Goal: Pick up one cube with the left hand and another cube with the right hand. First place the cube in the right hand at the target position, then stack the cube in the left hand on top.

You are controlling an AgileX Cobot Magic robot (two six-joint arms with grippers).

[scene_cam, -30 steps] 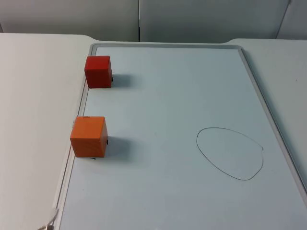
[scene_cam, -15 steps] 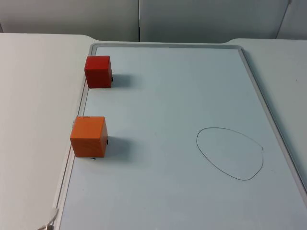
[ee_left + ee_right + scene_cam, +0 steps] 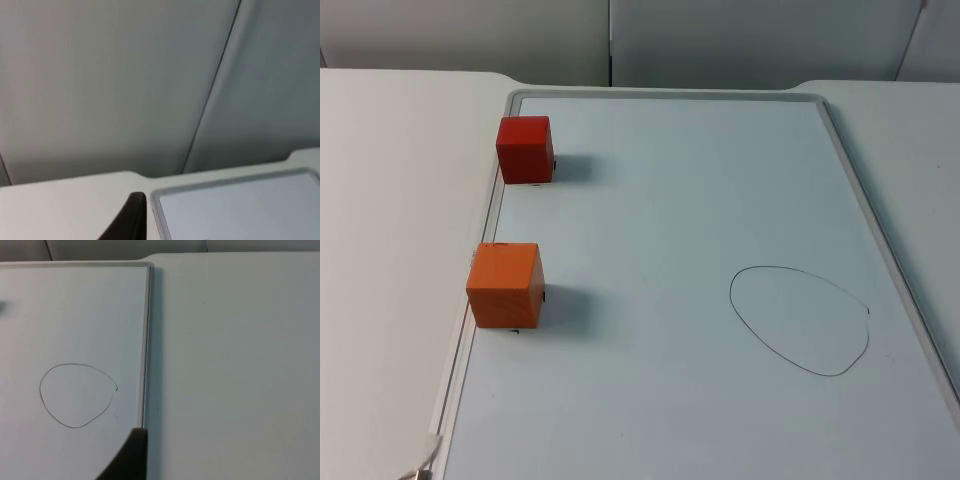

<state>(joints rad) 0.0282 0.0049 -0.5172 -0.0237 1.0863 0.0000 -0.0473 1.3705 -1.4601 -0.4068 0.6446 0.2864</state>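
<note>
2 cubes are sitting on a white board point(image 3: 700, 300) that is lying flat on the table point(image 3: 390, 200), both along the board's left edge. The red cube point(image 3: 525, 149) is resting nearer the grey partition wall point(image 3: 720, 40), and the orange cube point(image 3: 505, 285) is resting nearer the camera, well apart from it; each is standing flat and overlapping the board's frame. A thin hand-drawn oval outline point(image 3: 800, 320) is lying on the board's right half, near its right frame and well apart from both cubes. The left gripper point(image 3: 131, 220) is showing 1 black fingertip over the table just beside a corner of the board, facing the partition wall; whether its pincer is wide or narrow, I cannot tell. The right gripper point(image 3: 131, 455) is showing 1 black fingertip beside the board's right frame, near the oval outline point(image 3: 76, 395); its pincer state cannot be told either.
</note>
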